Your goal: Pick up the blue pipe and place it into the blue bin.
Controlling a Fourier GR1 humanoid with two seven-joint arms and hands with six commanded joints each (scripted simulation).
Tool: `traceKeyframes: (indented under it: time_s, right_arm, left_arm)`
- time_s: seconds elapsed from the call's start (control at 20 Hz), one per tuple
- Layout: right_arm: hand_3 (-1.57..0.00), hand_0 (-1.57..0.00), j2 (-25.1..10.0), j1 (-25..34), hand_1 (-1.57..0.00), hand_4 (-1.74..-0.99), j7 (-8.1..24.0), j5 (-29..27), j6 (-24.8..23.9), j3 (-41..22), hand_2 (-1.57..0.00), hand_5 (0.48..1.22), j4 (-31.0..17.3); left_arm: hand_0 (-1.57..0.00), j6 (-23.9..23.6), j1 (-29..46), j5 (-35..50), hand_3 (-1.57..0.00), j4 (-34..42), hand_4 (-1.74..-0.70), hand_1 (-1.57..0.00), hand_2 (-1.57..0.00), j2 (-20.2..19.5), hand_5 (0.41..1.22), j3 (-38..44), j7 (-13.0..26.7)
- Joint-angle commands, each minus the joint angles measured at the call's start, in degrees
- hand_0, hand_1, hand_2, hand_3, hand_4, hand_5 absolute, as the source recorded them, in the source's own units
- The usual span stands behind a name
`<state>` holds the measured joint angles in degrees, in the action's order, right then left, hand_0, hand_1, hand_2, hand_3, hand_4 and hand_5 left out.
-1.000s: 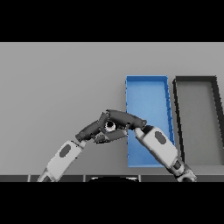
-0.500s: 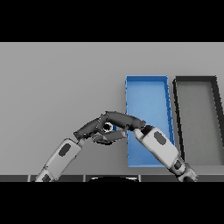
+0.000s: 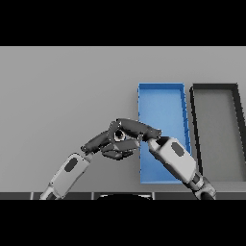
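While both robot hands sit bunched together just left of the blue bin (image 3: 161,103), we honestly can't make out much of the blue pipe. The right robot hand (image 3: 137,129) comes in from the lower right across the bin's near left corner, fingers stretched leftward and curled down over something small and round with a dark centre and a pale rim, which might be the pipe's end seen head-on, but we can't swear to it. No blue shows between the fingers. The left robot hand (image 3: 103,141) is tucked right under and against it, fingers dark and overlapping, and we can't tell whether they're curled or loose.

So our read: we're at the handover, with the pipe already picked up and passing from the left hand to the right. To do this well, we'd want the right robot hand firmly wrapped before the left one lets go, then raise it enough to pass over the bin's left wall, since that rim sits immediately beside the fingers. The left robot hand should back off so it doesn't get dragged along. Release over the open middle of the bin, not the black bin (image 3: 216,96) beside it on the desk (image 3: 62,86).
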<state>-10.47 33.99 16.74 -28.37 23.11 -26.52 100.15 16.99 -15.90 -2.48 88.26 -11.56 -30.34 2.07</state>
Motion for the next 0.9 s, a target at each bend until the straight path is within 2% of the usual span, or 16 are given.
traceKeyframes:
  time_s: [0.0,0.2,0.3,0.4,0.45,0.55,0.75,0.85]
  right_arm:
    - [-1.57,-1.57,-0.30,0.68,-1.57,-1.541,1.36,-1.61,-0.58,0.46,-1.57,1.221,0.13]
    - [-1.57,-1.57,-2.29,6.36,-1.57,-1.659,11.23,-13.35,-5.26,5.23,-1.57,1.221,1.86]
    - [-1.57,-1.57,-3.00,10.12,-1.57,-1.689,12.51,-19.02,-9.22,8.34,-1.57,1.171,2.99]
    - [-1.57,-1.57,-4.94,16.36,-1.57,-1.707,11.08,-24.05,-11.10,12.75,-1.57,1.141,0.78]
    - [-1.57,-1.57,-6.75,18.65,-1.57,-1.714,9.49,-23.92,-10.97,14.19,-1.57,1.134,-0.13]
    - [-1.57,-1.57,-9.17,22.65,-1.57,-1.724,8.28,-23.91,-13.26,16.93,-1.57,1.117,-3.24]
    - [-1.57,-1.57,-13.19,27.93,-1.57,-1.734,7.40,-19.52,-18.21,19.80,-1.57,1.127,-12.12]
    - [-1.57,-1.57,-15.26,27.02,-1.57,-1.736,7.11,-17.29,-18.43,20.83,-1.57,1.135,-16.47]
  left_arm:
    - [-0.01,0.00,0.08,-0.05,-0.01,0.14,-0.91,-0.01,-0.01,0.29,0.541,-0.31,0.40]
    - [0.00,-0.13,0.53,0.00,0.00,0.07,-0.92,0.00,0.00,-0.04,0.507,-0.44,-0.58]
    - [0.00,0.30,0.43,0.42,0.00,-0.27,-0.92,0.00,0.00,0.34,0.503,-0.70,0.35]
    - [0.00,0.52,0.82,0.39,0.00,0.62,-0.92,0.00,0.00,-0.28,0.503,-0.83,1.03]
    - [0.00,0.37,0.62,0.57,0.00,0.68,-0.92,0.00,0.00,-0.32,0.503,-0.53,1.46]
    - [0.00,0.41,1.23,0.07,0.00,1.50,-0.91,0.00,0.00,-0.84,0.502,-0.94,-0.03]
    - [0.00,0.87,1.52,1.02,0.00,2.59,-0.91,0.00,0.00,-1.27,0.491,-0.60,0.32]
    - [0.00,1.01,1.26,1.58,0.00,2.35,-0.91,0.00,0.00,-1.27,0.490,-0.17,1.24]
